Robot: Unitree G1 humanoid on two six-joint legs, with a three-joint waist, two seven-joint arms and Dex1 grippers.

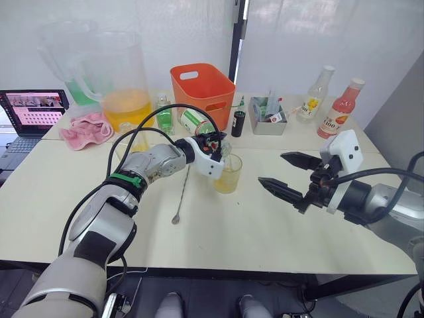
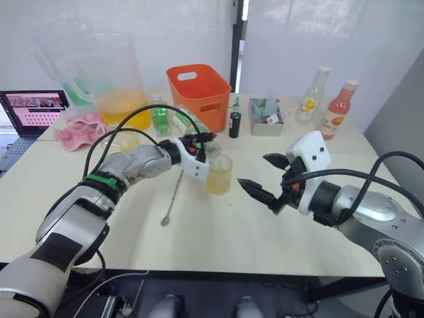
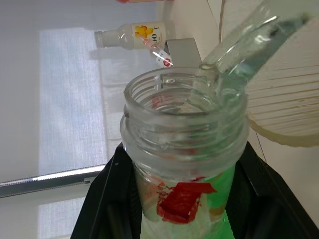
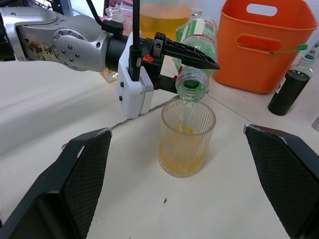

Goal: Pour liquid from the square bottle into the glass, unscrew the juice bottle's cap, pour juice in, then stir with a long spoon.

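- The tabletop (image 1: 278, 225) carries everything; its near half is mostly bare, which gives both arms room to work around the drink.
- A huge clear pitcher (image 1: 122, 73) with orange liquid, an orange basket (image 1: 202, 86) and a pink cloth (image 1: 86, 129) are parked along the far edge, out of the pouring area.
- The left end effector (image 4: 192, 62) is clamped on the juice bottle (image 4: 197, 42), which lies tipped nearly flat with its open, capless mouth just above the rim of the glass (image 4: 187, 144); it is held that way so the juice (image 4: 185, 112) falls as a thin stream straight in.
- The right end effector (image 1: 290, 175) hovers beside the glass with its fingers spread wide and nothing between them, judged to be standing by, perhaps for the stirring step.
- The glass stands upright near the middle of the tabletop, already holding yellow-orange liquid (image 4: 182, 159) low down, so the first pour looks done.
- The long spoon (image 1: 181, 192) lies flat under the left forearm, just beside the glass, within easy reach.
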